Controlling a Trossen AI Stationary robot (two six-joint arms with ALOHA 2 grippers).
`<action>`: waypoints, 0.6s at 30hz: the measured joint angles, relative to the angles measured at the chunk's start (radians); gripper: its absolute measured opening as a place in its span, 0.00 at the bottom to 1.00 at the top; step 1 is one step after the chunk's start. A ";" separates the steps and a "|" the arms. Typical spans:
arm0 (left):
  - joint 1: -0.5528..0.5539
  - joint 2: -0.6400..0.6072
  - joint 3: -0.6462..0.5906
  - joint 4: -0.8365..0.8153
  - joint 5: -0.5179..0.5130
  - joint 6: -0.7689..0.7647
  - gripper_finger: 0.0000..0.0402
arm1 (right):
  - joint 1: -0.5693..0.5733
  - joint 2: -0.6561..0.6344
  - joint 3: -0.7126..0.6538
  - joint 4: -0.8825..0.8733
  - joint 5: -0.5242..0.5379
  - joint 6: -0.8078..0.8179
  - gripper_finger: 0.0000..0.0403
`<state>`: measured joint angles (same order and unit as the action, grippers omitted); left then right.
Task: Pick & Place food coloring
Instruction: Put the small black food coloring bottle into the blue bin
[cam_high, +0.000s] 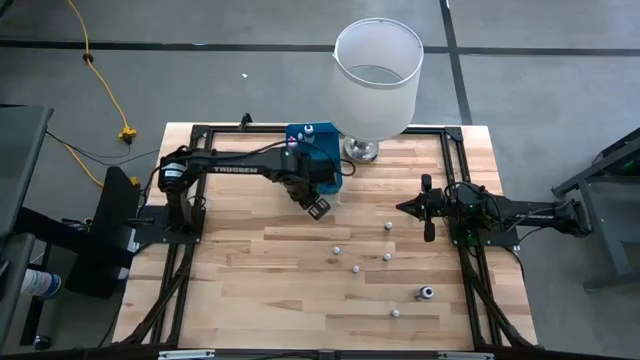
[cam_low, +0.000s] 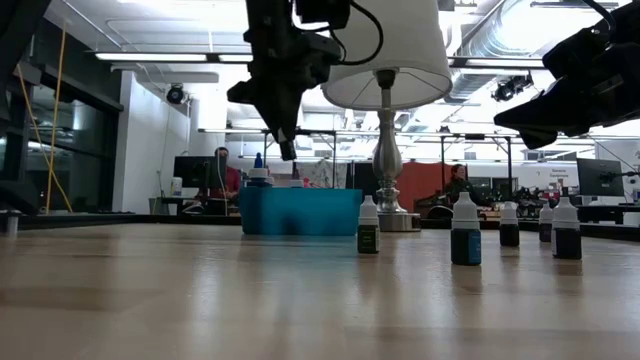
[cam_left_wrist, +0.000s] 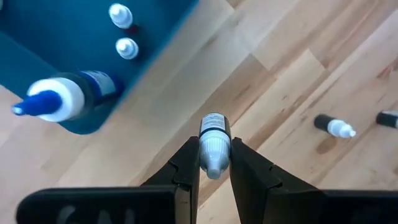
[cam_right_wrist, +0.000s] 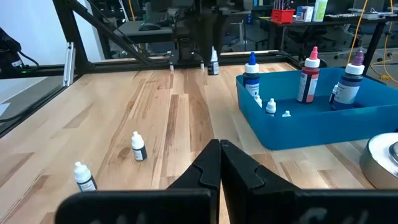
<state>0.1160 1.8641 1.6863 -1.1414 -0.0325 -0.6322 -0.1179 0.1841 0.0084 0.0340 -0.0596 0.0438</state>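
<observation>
My left gripper (cam_high: 318, 207) hangs above the table just in front of the blue bin (cam_high: 325, 160) and is shut on one tiny food coloring bottle (cam_left_wrist: 214, 127) with a dark body and a white cap. Several more small bottles (cam_high: 388, 225) (cam_high: 355, 269) (cam_low: 465, 230) stand upright on the wood toward the table's right and near side. Inside the bin (cam_left_wrist: 74, 37) about four tiny bottles (cam_left_wrist: 126, 47) stand among taller coloured ones. My right gripper (cam_high: 403, 208) waits shut at the table's right side, above the wood. My left gripper pinches the bottle between its two fingers (cam_left_wrist: 186, 165) at the white cap end (cam_left_wrist: 213, 152), coming from above and pointing down. The dark body (cam_right_wrist: 213, 65) hangs below the fingertips, upright and lifted clear of the table.
A big white lampshade (cam_high: 377, 75) on a metal base (cam_high: 361, 150) stands at the far edge, right of the bin. Taller bottles with blue, red and purple tips (cam_right_wrist: 309, 78) stand in the bin. One bottle (cam_high: 427, 293) lies near the right front. Bare wood lies left of the scattered bottles.
</observation>
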 joint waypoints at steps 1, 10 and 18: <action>0.008 -0.002 0.000 0.002 0.000 0.001 0.15 | 0.000 0.000 0.000 0.000 0.000 0.000 0.00; 0.088 -0.023 -0.002 -0.039 -0.068 0.000 0.15 | 0.000 0.000 0.000 0.000 0.000 0.000 0.00; 0.150 -0.028 0.000 -0.075 -0.200 0.115 0.15 | 0.000 0.000 0.000 0.000 0.000 0.000 0.00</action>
<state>0.2660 1.8362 1.6863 -1.2161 -0.2330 -0.5176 -0.1179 0.1841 0.0086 0.0341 -0.0595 0.0439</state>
